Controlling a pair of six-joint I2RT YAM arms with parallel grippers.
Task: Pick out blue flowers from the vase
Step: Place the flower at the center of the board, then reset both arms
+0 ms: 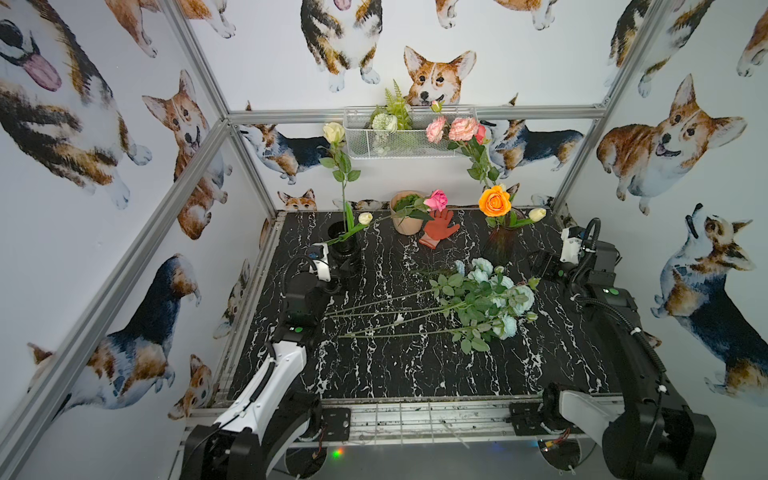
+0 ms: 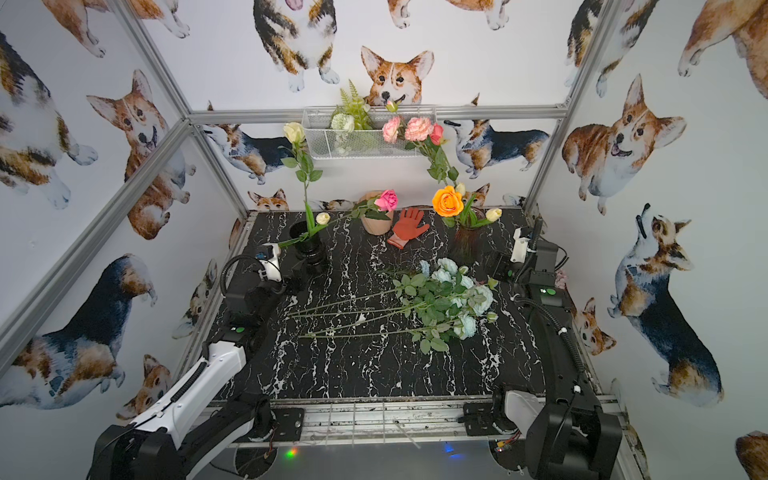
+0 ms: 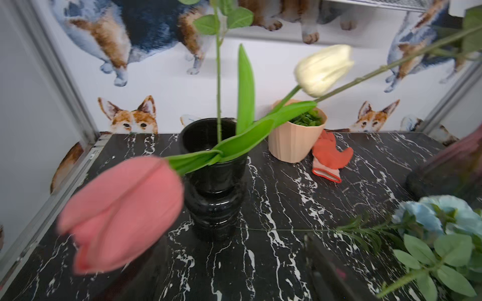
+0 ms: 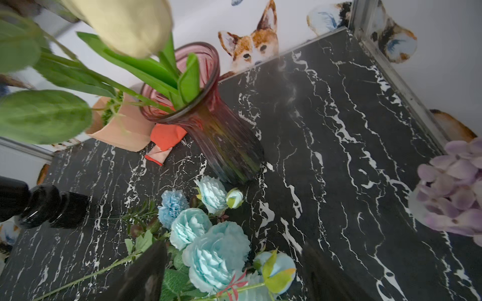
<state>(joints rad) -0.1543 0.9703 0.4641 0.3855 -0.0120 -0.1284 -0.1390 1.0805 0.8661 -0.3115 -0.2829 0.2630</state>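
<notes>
The blue flowers [image 1: 494,299] lie in a loose bundle on the black marble table in both top views, blooms to the right [image 2: 465,295] and long stems pointing left. The right wrist view shows the blue flowers' aqua blooms [image 4: 216,250] close below, between widely parted fingers [image 4: 146,276]. My right gripper [image 1: 542,266] hovers open just right of the blooms, beside the red glass vase [image 1: 498,245]. Open as well, my left gripper [image 1: 345,270] sits close in front of the black vase [image 3: 214,177] and holds nothing.
An orange rose [image 1: 494,201] and pink blooms [image 1: 457,129] stand in the red vase. A pink tulip [image 3: 122,213] and white tulip [image 3: 323,69] lean from the black vase. A peach pot [image 1: 405,212], red glove [image 1: 440,228], wire basket [image 1: 409,133] and purple flower [image 4: 453,187] are nearby.
</notes>
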